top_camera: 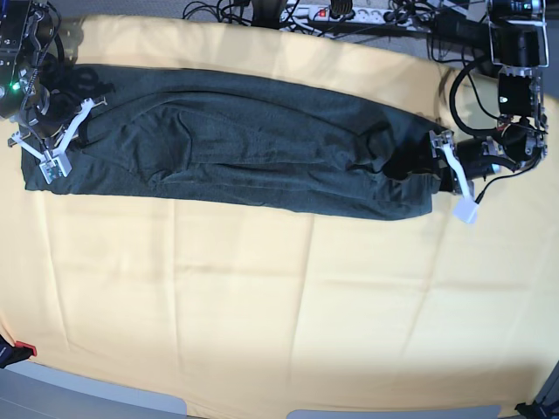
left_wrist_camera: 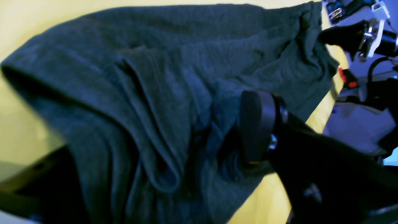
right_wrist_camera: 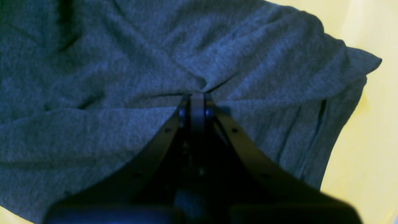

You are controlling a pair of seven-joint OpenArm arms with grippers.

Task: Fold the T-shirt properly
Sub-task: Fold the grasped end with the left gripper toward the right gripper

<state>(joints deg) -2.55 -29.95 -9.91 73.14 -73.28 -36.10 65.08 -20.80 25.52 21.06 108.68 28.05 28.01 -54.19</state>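
Across the yellow-covered bench (top_camera: 262,297) lies the dark green-grey knit T-shirt (top_camera: 236,140), a long band; right end effector (right_wrist_camera: 197,104) pinches one end, left end effector (left_wrist_camera: 192,146) spread around the other; next, a crosswise fold

So the whole work surface is covered with a yellow cloth (top_camera: 262,297), creased in a loose grid like it was folded up before. Lighting is soft and even, no hard shadows anywhere. Along the far edge there's a tangle of black cables (top_camera: 236,12) and a white power strip (top_camera: 349,12) with a red switch. A grey floor (top_camera: 96,394) shows at the near edge, plus a little red thing (top_camera: 23,351) at the near left corner.
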